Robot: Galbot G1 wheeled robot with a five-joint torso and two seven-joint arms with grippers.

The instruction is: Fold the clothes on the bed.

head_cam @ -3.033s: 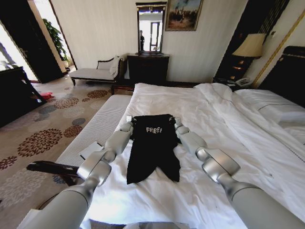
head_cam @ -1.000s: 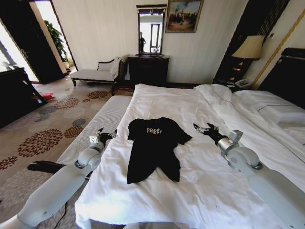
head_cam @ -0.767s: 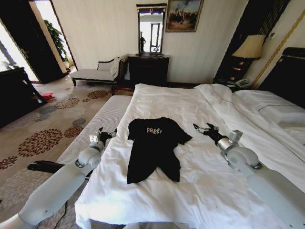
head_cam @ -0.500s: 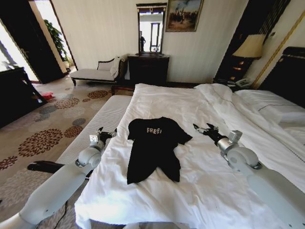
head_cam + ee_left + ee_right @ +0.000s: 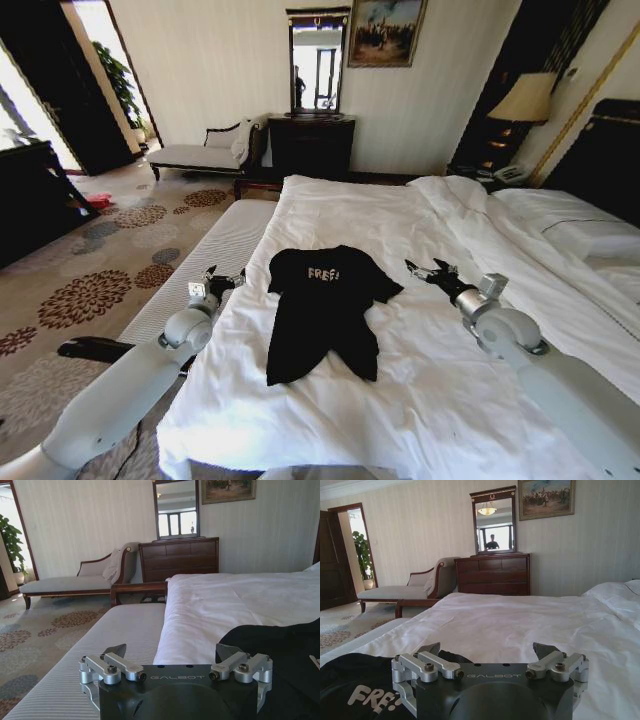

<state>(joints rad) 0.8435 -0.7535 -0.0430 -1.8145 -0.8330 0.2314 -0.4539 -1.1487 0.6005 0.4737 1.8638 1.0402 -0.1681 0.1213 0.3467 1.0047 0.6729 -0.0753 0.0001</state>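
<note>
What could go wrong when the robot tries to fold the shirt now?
The black shirt lies rumpled and crooked on the soft white bed, so a fold might come out lopsided. Both open grippers, left and right, hover off to its sides, so a low grab might pinch the white sheet too.

Strong daylight enters from the doorway (image 5: 20, 110) on my left, and it blows out there. The white bed (image 5: 450, 300) is unevenly bright. My head view bends straight lines near its edges.
</note>
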